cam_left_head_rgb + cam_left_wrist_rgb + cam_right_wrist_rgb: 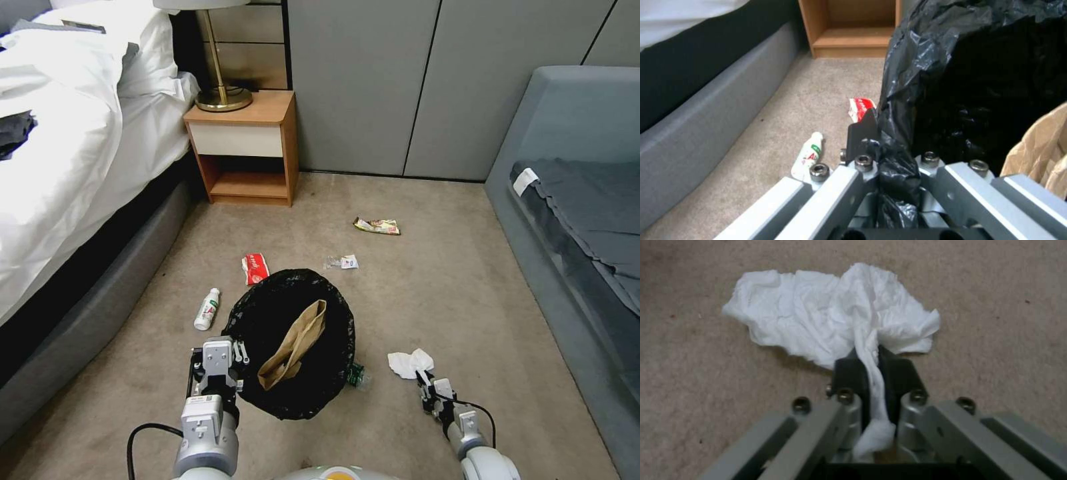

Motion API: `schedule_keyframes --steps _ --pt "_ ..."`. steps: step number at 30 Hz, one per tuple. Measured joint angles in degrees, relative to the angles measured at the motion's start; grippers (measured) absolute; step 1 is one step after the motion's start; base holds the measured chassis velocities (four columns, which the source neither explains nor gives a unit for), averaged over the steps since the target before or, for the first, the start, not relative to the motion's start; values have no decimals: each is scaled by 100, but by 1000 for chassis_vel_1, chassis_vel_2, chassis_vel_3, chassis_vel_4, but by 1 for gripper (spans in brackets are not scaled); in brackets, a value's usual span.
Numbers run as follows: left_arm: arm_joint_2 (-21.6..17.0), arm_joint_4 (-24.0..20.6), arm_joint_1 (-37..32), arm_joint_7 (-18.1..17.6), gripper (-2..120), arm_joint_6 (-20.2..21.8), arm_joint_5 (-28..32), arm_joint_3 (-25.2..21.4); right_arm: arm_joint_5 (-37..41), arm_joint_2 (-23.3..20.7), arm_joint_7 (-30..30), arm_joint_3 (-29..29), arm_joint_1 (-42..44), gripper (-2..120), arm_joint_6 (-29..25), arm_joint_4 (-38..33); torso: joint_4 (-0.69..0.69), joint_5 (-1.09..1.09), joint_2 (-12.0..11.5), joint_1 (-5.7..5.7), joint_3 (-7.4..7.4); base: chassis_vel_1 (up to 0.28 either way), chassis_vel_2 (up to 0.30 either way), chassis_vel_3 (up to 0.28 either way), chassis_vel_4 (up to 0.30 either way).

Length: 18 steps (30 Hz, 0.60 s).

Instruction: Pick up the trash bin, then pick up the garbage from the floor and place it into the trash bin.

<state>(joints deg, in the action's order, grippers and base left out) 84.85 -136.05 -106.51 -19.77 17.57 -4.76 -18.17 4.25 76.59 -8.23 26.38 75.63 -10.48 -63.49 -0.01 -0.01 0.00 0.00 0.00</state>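
The trash bin (290,343) sits at the lower centre of the head view, its crinkly black bag (951,83) spread over the rim and hiding the white body. A brown paper bag (293,345) lies slanted inside it, wholly within the rim. The left gripper (235,353) is at the bin's left edge, jaws clamped on a fold of the black liner at the rim, as the left wrist view shows close up.

Right of the bin, low in the frame, a crumpled white tissue (410,363) rests on the carpet (453,287). The right gripper (423,377) is at its near edge, jaws closed on a twisted strip of the tissue (831,316) while the rest spreads flat on the floor.

A clear bottle with a green label (357,377) peeks out from under the bin's lower right side. Left of the bin lies a small white bottle (207,309); above it, a red wrapper (255,268) just beside the rim. Further up are a small clear wrapper (342,262) and a yellow wrapper (377,226).

A wooden nightstand (245,147) with a brass lamp (220,80) stands at the upper left beside the bed (67,153); a grey sofa (573,200) fills the right edge.
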Motion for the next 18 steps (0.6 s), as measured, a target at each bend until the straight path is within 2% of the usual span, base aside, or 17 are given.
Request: schedule_keyframes --steps 13,16,17,18 --pt "-5 0 -8 0 1 -13 -3 13 -44 -10 108 60 91 0 -189 -240 -1 2 0 0 0 0 0 0 0" --pt "-14 0 -9 -1 1 -13 -4 14 139 -36 178 177 252 0 -211 -980 -1 2 -1 0 0 0 0 0 0" --pt "-14 0 -9 -1 1 -13 -4 14 139 -36 178 177 252 0 -211 -980 -1 2 -1 0 0 0 0 0 0" --pt "-16 12 -9 -1 1 -14 -7 16 285 -36 184 279 342 0 -199 -1493 0 2 -1 0 0 0 0 0 0"
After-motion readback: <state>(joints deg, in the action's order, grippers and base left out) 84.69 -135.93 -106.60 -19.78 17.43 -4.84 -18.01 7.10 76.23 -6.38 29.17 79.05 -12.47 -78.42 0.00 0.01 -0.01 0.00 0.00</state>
